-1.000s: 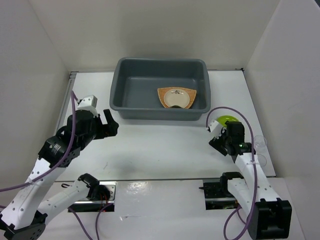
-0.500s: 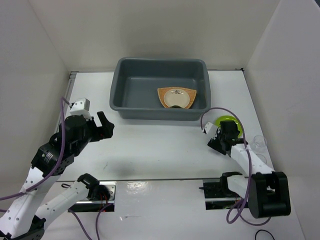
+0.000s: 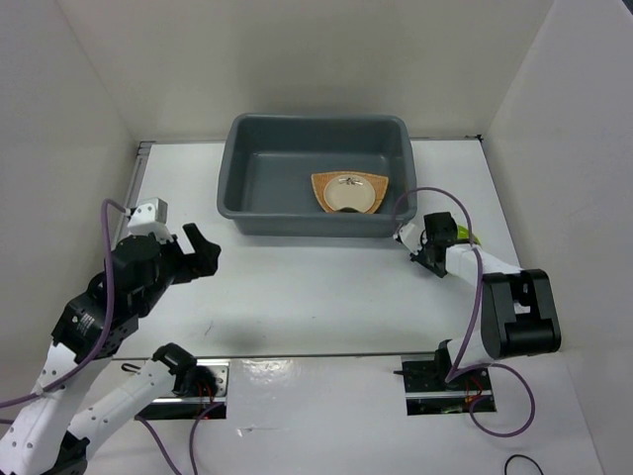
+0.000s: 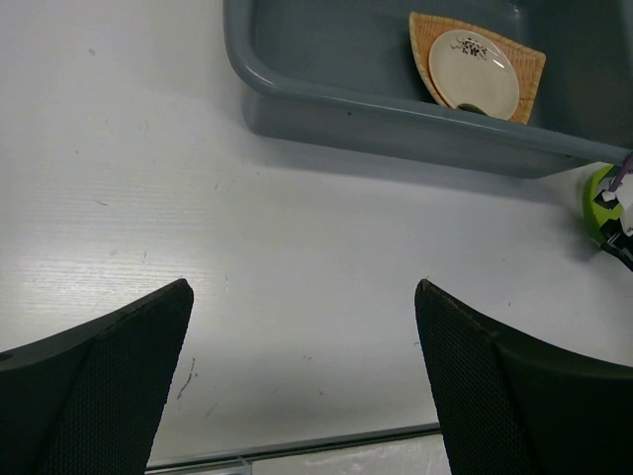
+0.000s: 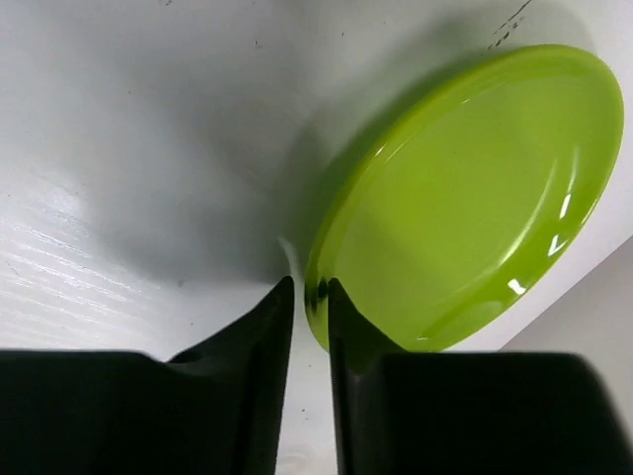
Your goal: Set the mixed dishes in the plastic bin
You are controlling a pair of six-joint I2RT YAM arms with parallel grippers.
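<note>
- From above, the left claw (image 3: pixel 201 249) hangs with its jaws spread wide and nothing between them. The large dark grey rectangular plastic bin (image 3: pixel 237 188) lies ahead of it and off to its right, well apart.
- Inside that bin sits the orange woven fan-shaped plate (image 3: pixel 324 184) with the small cream saucer (image 3: pixel 348 194) resting on it, towards the end nearer the right claw (image 3: pixel 433 252).
- The right claw is low over the table (image 3: pixel 297 297), just outside the bin's near right corner. A sliver of the lime-green round plate (image 3: pixel 465 236) shows right beside it.
- The left wrist view shows both dark fingers (image 4: pixel 119 346) far apart over bare table. The bin is ahead of them, with the fan plate and saucer at its far right and the green plate beyond the right finger.
- In the right wrist view, the two fingers (image 5: pixel 267 327) are pinched on the near rim of the green plate, which tilts up off the table and stretches away ahead and to the right of the fingertips.
</note>
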